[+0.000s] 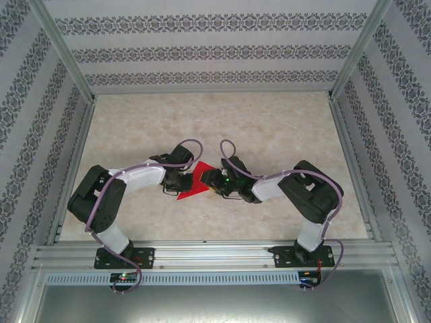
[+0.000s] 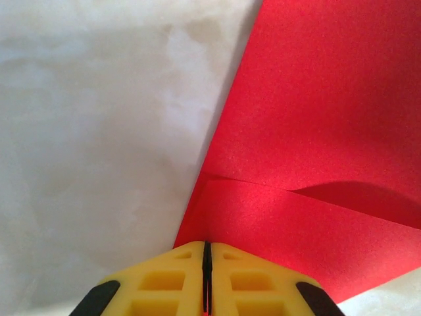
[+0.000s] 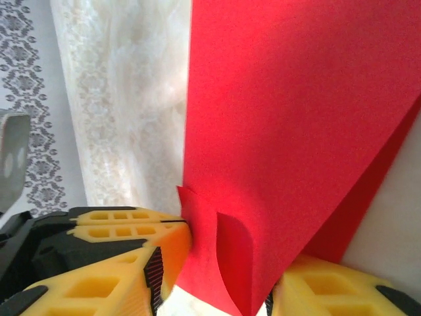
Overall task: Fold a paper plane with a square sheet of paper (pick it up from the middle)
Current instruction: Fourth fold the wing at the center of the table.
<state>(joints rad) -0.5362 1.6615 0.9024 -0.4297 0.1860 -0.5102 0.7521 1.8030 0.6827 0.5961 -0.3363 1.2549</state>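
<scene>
Lying just below centre frame on the marbled table [image 1: 269, 128], between both claws: the square sheet of paper [image 1: 196, 183], showing a folded layer. Left gripper [image 2: 206, 246] pressing its fingers together at lower centre, apparently pressing down on the sheet. Right gripper [image 3: 230, 263] standing partly apart along the bottom, red paper rising between its yellow fingers [image 3: 125, 263].

Top external camera looks down from high and behind over the whole tabletop [image 1: 269, 128], while both wrist cameras sit very close, each sighting along its own pincer, left pincer [image 2: 206, 247] and right pincer [image 3: 230, 263], onto the same square sheet of paper [image 1: 195, 187] from opposite sides.
</scene>
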